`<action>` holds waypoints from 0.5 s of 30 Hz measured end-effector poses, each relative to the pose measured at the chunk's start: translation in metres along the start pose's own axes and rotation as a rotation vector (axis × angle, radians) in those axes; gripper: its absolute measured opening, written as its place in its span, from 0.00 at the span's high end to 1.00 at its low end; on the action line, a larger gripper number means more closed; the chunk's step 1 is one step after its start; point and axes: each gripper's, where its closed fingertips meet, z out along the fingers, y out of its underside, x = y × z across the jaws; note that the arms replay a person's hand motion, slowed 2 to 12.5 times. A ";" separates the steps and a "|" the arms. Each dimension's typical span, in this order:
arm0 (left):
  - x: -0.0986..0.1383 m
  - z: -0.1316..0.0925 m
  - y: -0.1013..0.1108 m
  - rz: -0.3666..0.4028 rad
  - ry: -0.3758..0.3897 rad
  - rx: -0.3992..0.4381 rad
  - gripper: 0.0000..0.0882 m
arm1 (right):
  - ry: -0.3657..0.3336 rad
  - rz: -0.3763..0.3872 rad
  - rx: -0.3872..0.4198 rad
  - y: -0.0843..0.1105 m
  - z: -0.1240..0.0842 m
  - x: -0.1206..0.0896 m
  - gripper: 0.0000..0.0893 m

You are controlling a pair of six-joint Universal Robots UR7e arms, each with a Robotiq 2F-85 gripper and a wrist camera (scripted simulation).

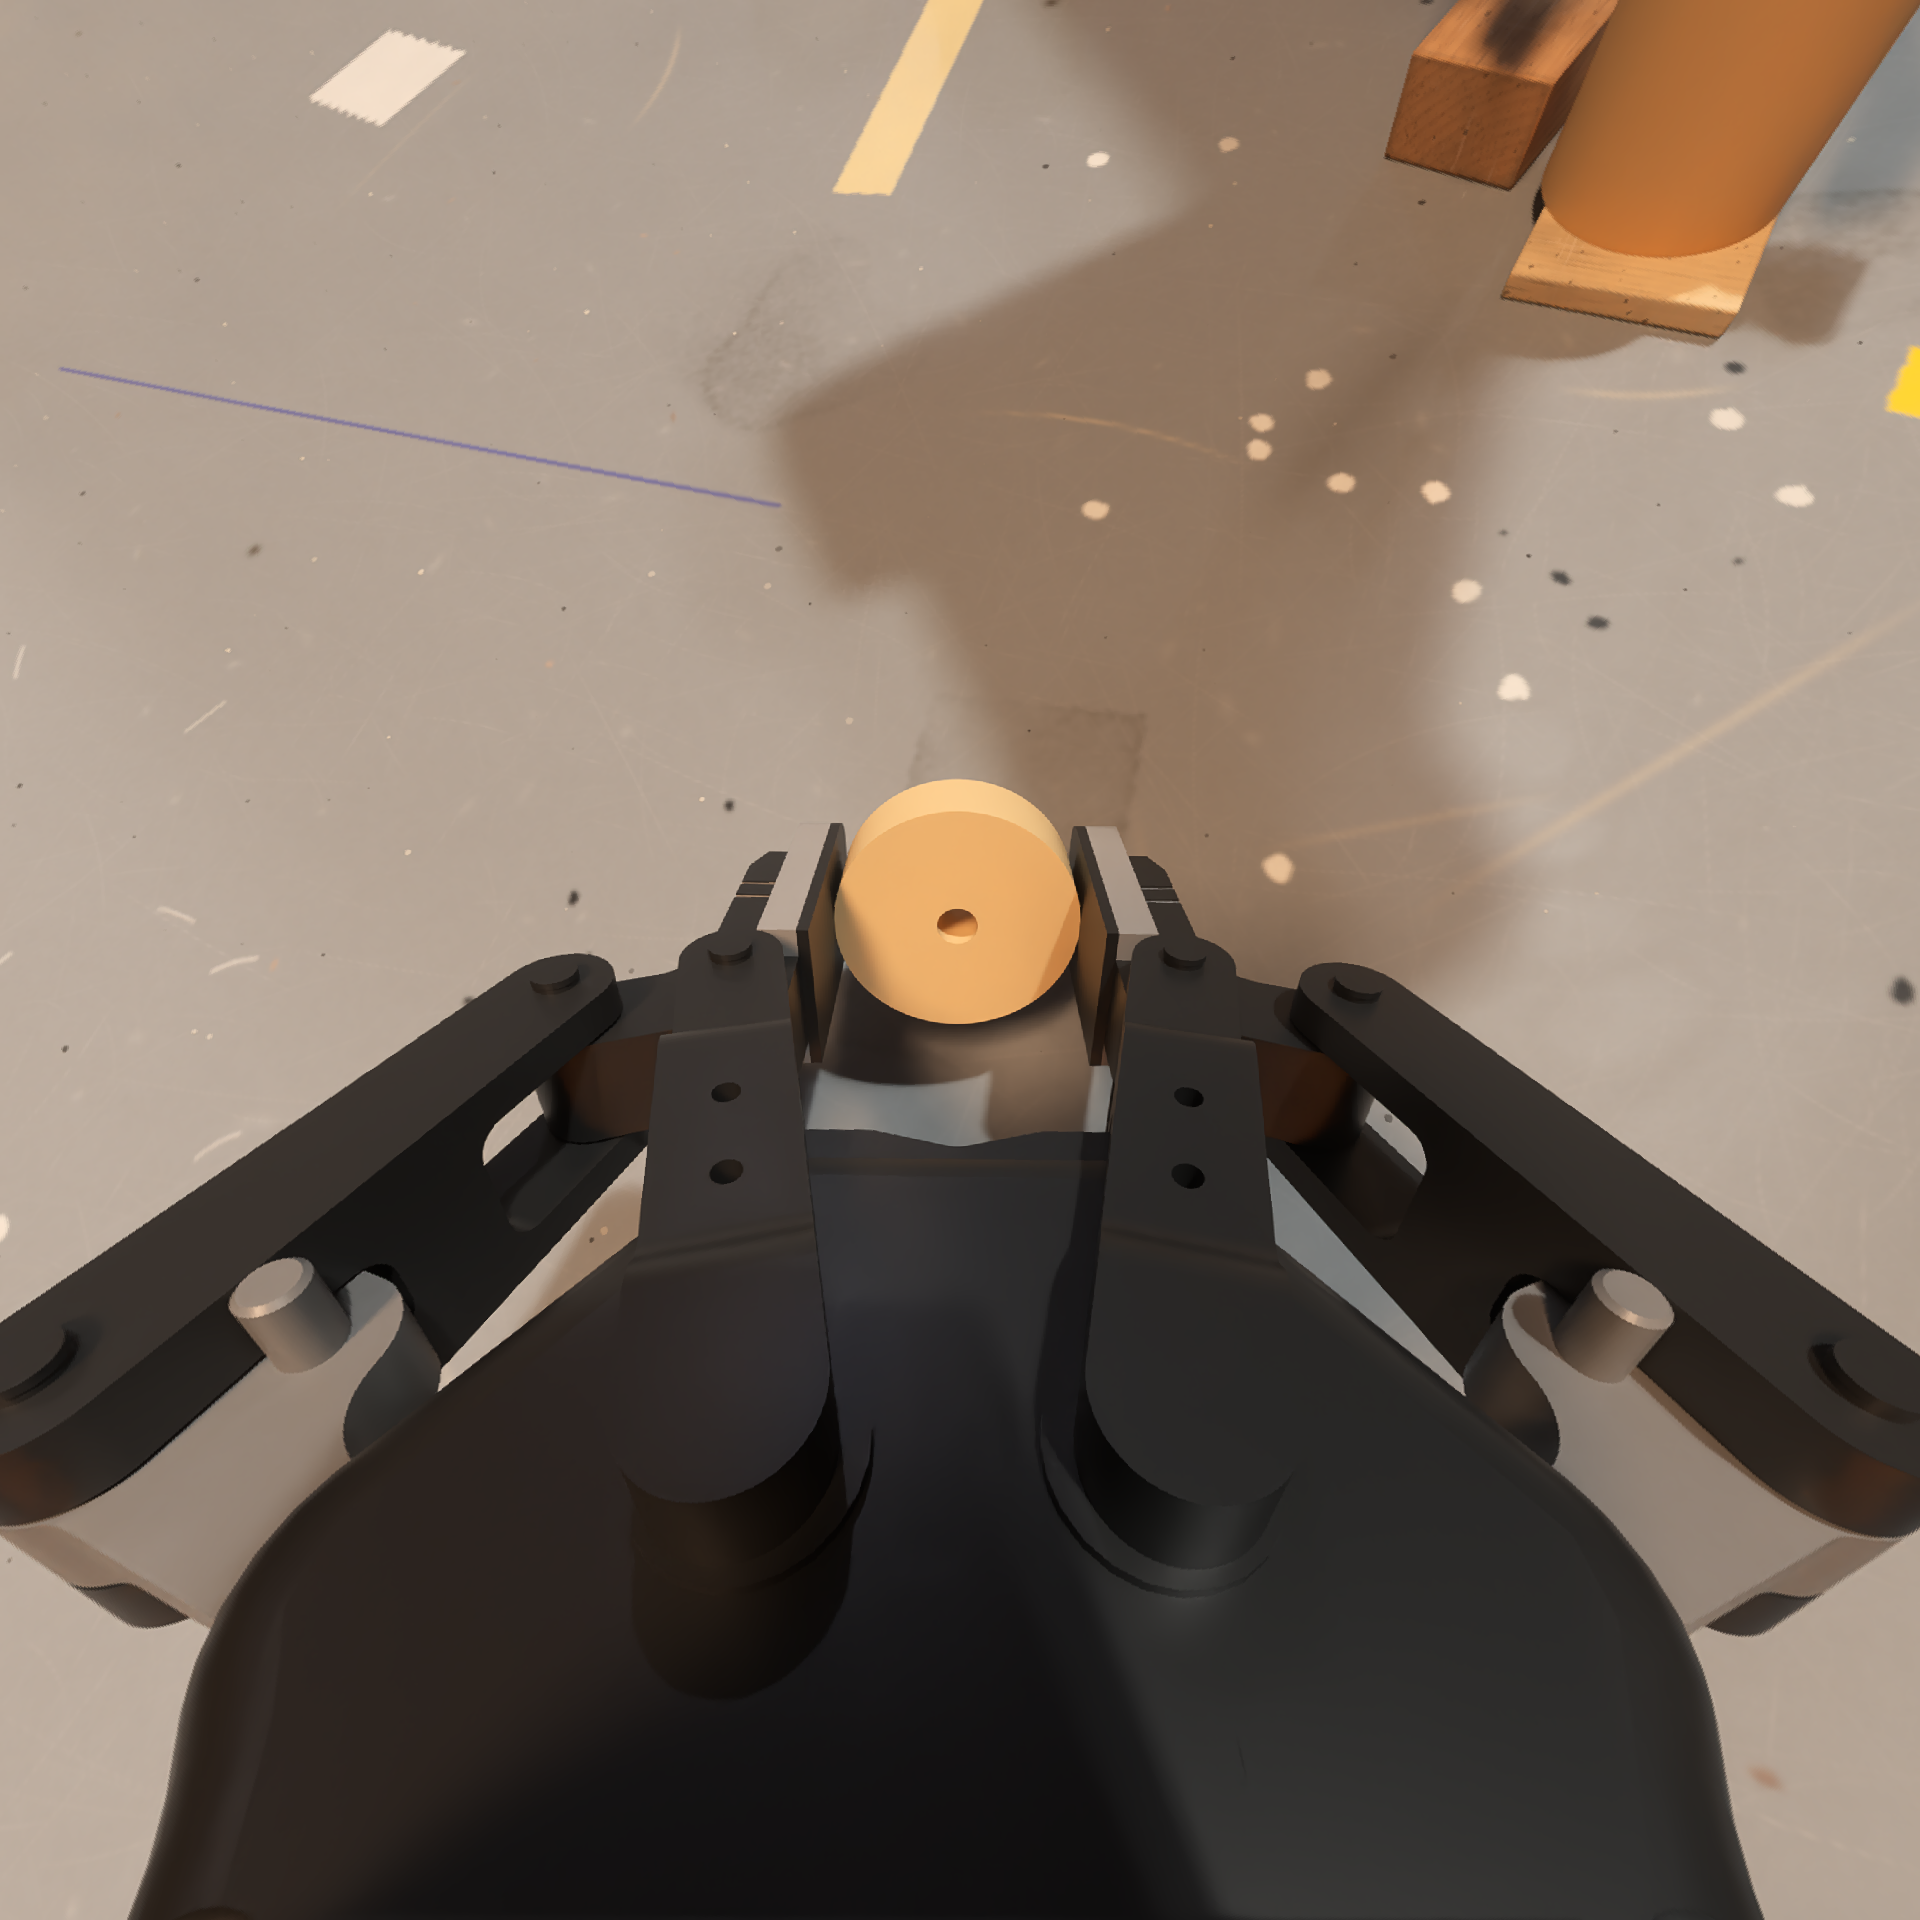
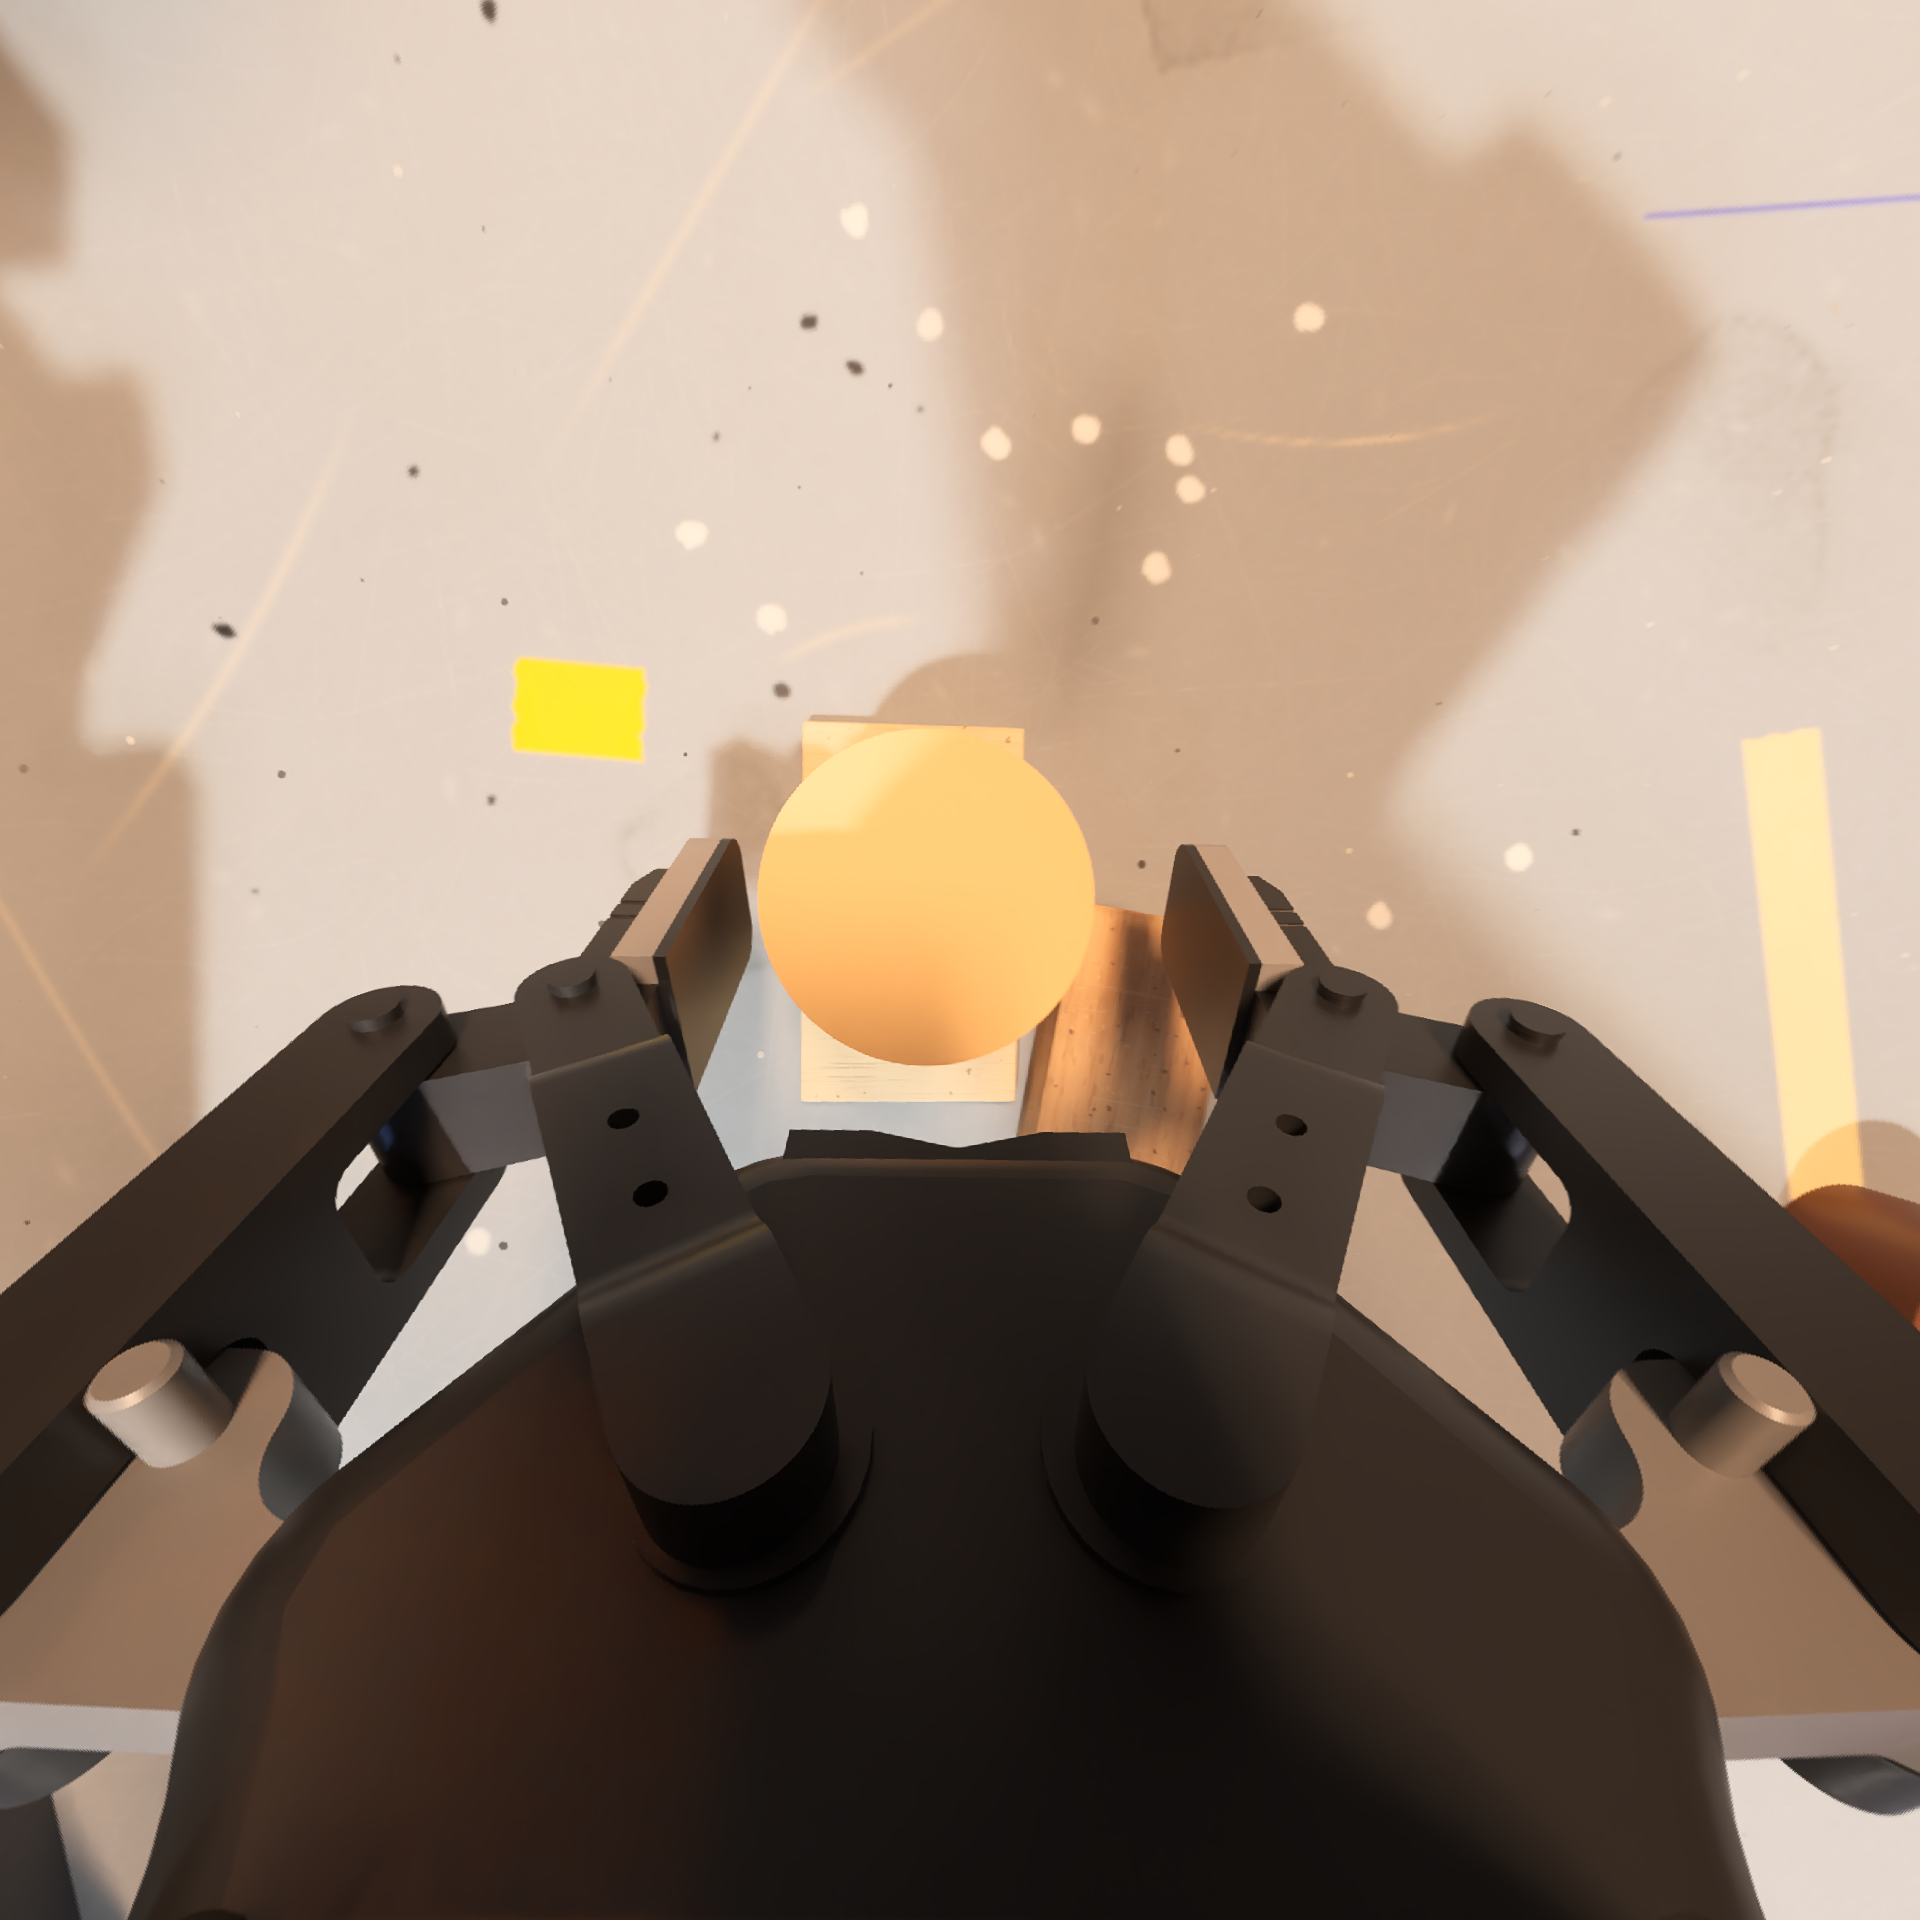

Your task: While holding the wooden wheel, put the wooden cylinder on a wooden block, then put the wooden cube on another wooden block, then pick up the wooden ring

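- Two pads of the left gripper (image 1: 956, 914) pinch the wooden wheel (image 1: 956, 902) by its smooth, rigid rim, at frame centre.
- Right gripper (image 2: 954, 935) stands parted, not touching the wooden cylinder (image 2: 925, 896) on the pale wooden block (image 2: 904, 1081); light, slippery, grip its curved sides.

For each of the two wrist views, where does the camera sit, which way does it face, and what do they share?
Left wrist view: sits behind the left tool, looking down along its fingers at the speckled floor; the tool is shut on the wooden wheel.
Right wrist view: sits behind the right tool, looking straight down onto the wooden cylinder standing on a pale wooden block; its fingers stand open on either side.
Shared: the cylinder, pale block, darker block and yellow tape.
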 end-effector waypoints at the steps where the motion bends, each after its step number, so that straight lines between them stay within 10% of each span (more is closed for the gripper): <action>1: 0.000 0.000 0.000 0.000 0.001 0.000 0.57 | 0.003 0.000 0.010 -0.002 -0.003 0.002 0.20; 15: 0.000 0.000 0.000 -0.003 0.006 -0.002 0.57 | 0.135 0.059 0.260 -0.028 -0.079 0.055 0.17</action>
